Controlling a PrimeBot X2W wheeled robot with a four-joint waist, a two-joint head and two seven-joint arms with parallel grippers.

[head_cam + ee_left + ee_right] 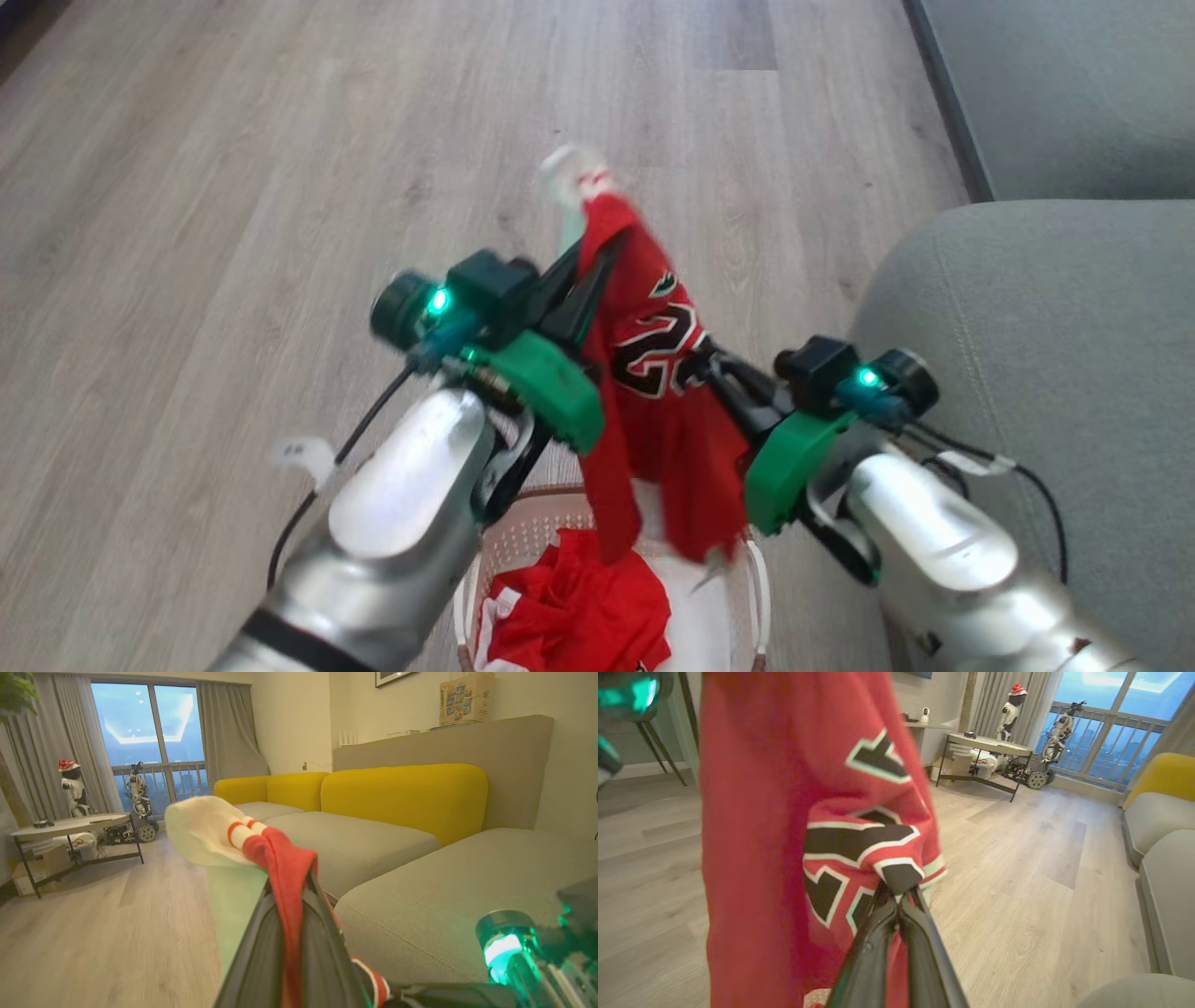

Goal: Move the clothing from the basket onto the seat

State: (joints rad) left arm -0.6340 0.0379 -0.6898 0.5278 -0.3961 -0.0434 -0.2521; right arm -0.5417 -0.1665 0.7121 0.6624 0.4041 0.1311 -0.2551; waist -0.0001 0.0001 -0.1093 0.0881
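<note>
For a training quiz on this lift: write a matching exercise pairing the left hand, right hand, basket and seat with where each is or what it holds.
1 left hand
2 right hand
3 basket
4 seat

A shut on the number print of the lifted jersey
B grey-green, at the robot's right
C shut on the jersey's white-banded top end
D under the jersey, more red clothing inside

Pairs: 1-C, 2-A, 3-D, 4-B

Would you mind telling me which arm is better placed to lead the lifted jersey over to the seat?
Probably the right. The right gripper is shut on the red jersey at its number and sits nearer the seat; the left gripper, pinching the top edge, is farther away.
</note>
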